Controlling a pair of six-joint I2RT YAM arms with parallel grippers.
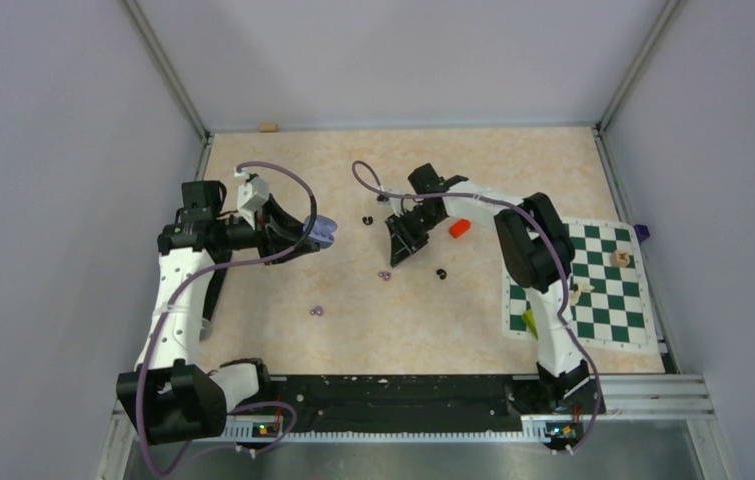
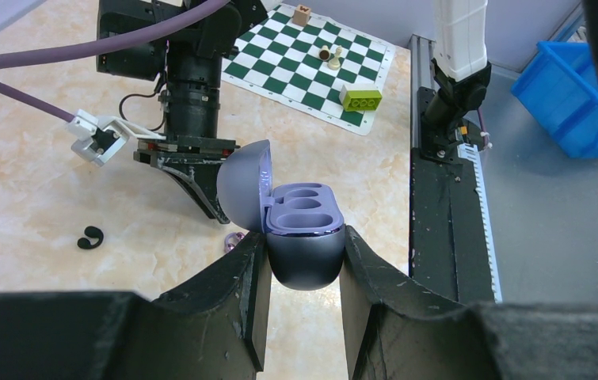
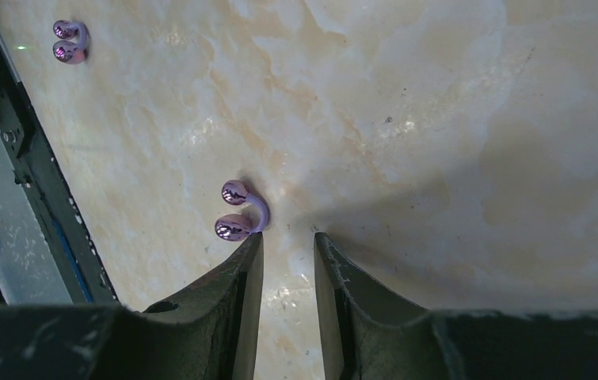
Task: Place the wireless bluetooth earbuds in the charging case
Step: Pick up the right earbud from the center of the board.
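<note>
Lilac-grey charging case (image 1: pixel 324 232) is clamped by its sides in the left end effector (image 1: pixel 305 236), well left of the red block (image 1: pixel 459 228). In the left wrist view its lid stands hinged open and both wells show empty (image 2: pixel 303 207). One lilac earbud (image 1: pixel 317 310) lies on the surface (image 1: pixel 283 160) well left of the red block and nearer the arm bases, apart from everything else. One black earbud (image 1: pixel 367 219) lies left of the red block at about the same depth. Second lilac earbud (image 1: pixel 385 274) lies left of the block and a little nearer the bases. In the right wrist view it sits just outside one fingertip (image 3: pixel 249 247) of the right end effector (image 1: pixel 400 255), touching or nearly so; cannot tell which. That end effector points down at the surface just left of the block, jaws parted by a narrow gap with only bare surface between them. Second black earbud (image 1: pixel 441 272) lies near the block on its base-ward side. Right of the block: green-and-white chessboard mat (image 1: pixel 593 285) carrying small pieces and a yellow-green brick (image 2: pixel 360 97).
</note>
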